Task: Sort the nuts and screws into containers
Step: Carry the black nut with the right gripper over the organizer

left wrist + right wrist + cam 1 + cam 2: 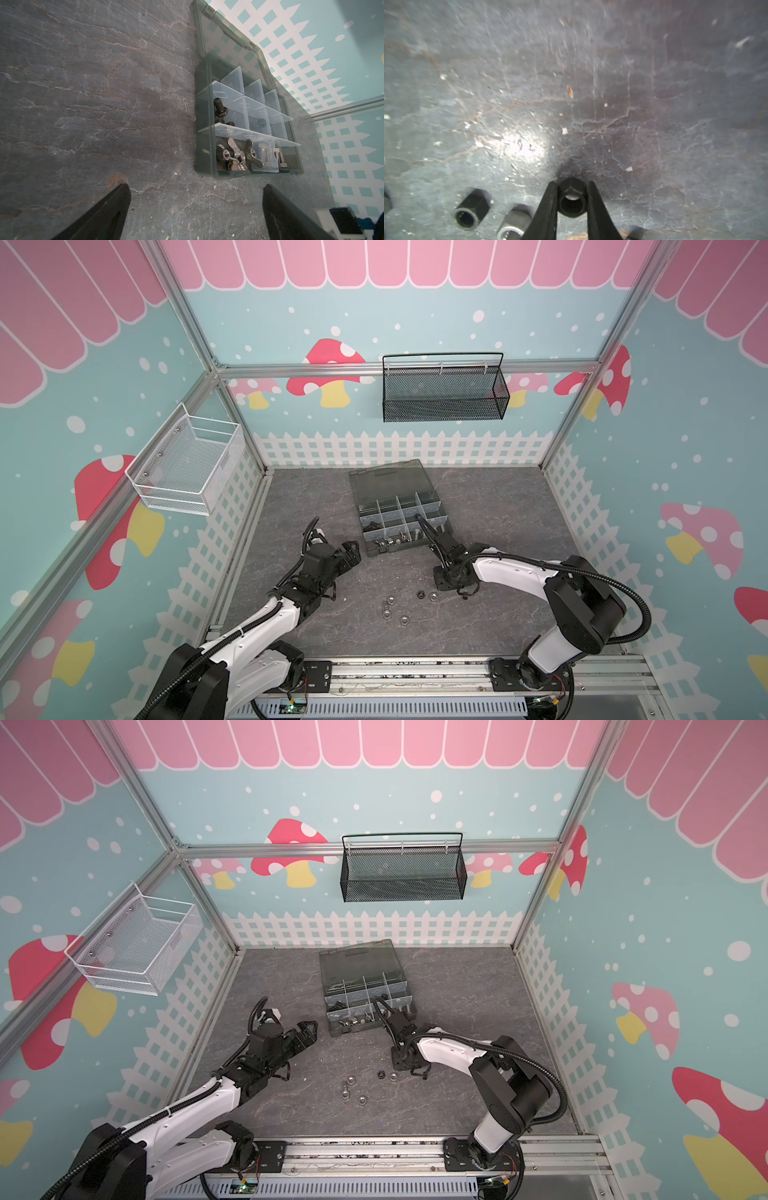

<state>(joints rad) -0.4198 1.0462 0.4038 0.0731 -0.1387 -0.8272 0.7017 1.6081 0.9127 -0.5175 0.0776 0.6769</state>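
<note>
Six nuts lie loose on the desk, four silver and two black, at 6 o'clock from the box. I have my right tool clenched on a seventh, a black nut. My left tool gapes, released, at the box's 8 o'clock, with bare desk around it.

The open-lidded organiser box sits mid-surface. Loose nuts lie at its 6 o'clock. The left claw is at 8 o'clock and the right claw at 5, near the nuts.
</note>
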